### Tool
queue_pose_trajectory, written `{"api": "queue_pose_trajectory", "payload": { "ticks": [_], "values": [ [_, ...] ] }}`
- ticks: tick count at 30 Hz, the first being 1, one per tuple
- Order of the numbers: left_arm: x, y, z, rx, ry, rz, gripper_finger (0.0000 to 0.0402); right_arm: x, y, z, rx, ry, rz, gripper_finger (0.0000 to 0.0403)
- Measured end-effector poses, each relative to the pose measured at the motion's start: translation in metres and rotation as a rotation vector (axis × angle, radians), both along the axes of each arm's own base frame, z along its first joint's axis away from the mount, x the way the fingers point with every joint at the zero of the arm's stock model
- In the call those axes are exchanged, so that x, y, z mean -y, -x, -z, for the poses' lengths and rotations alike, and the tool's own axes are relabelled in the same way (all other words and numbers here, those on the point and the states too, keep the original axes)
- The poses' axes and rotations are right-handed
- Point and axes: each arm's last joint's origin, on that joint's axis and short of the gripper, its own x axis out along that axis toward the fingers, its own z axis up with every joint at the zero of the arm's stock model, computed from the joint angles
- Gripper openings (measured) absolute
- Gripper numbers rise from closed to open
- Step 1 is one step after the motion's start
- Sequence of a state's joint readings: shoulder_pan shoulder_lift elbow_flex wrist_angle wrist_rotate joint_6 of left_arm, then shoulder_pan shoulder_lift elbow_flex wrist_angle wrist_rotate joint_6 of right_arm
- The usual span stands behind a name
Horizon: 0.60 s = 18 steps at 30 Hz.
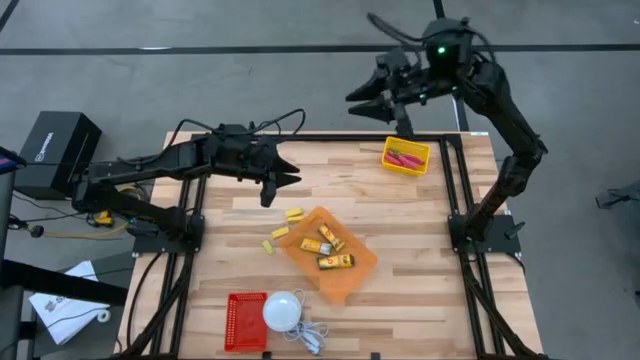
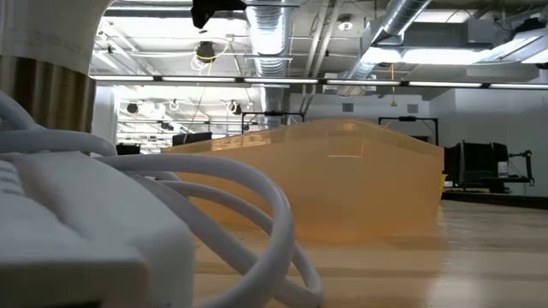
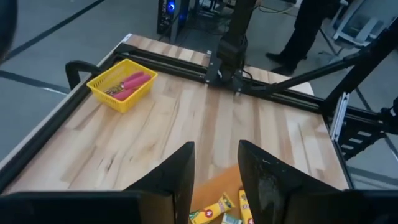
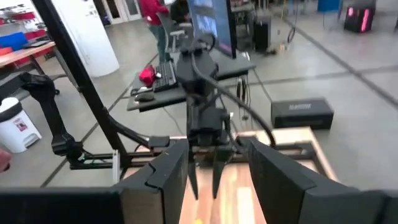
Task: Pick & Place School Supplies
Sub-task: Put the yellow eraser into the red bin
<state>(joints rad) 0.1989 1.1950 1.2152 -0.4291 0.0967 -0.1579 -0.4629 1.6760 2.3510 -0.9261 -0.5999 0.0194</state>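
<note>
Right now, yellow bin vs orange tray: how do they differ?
The yellow bin is small, sits slightly angled near the table's far edge, right of centre, and holds red-pink handled tools. The orange tray is larger, lies angled mid-table and holds orange-yellow packets. The left gripper hovers well away from the tray; the bin has the right gripper nearer, off the table edge. Both are open-topped containers on the wooden table.

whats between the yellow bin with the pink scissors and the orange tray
Only bare wooden tabletop. The high view shows nothing lying between the yellow bin and the orange tray; the left wrist view shows the same empty planks.
</note>
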Motion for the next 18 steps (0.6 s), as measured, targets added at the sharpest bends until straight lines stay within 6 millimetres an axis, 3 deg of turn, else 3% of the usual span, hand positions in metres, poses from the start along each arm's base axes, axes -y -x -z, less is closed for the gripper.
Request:
{"api": "queue_pose_trajectory", "payload": {
  "ticks": [4,10,15,18],
  "values": [
    [0.000,0.000,0.000,-0.003,-0.033,0.014,0.0118,-0.006,-0.002,0.006,-0.070,-0.052,0.051,0.0159],
    [-0.006,0.002,0.003,-0.038,-0.069,0.000,0.0118,-0.021,-0.026,0.040,-0.335,-0.144,0.042,0.0148],
    [-0.023,0.012,0.013,-0.172,-0.104,-0.090,0.0117,-0.042,-0.043,0.058,-0.457,-0.155,-0.022,0.0107],
    [-0.033,0.021,0.018,-0.245,-0.081,-0.137,0.0117,-0.051,-0.043,0.063,-0.509,-0.157,-0.049,0.0066]
  ]
}}
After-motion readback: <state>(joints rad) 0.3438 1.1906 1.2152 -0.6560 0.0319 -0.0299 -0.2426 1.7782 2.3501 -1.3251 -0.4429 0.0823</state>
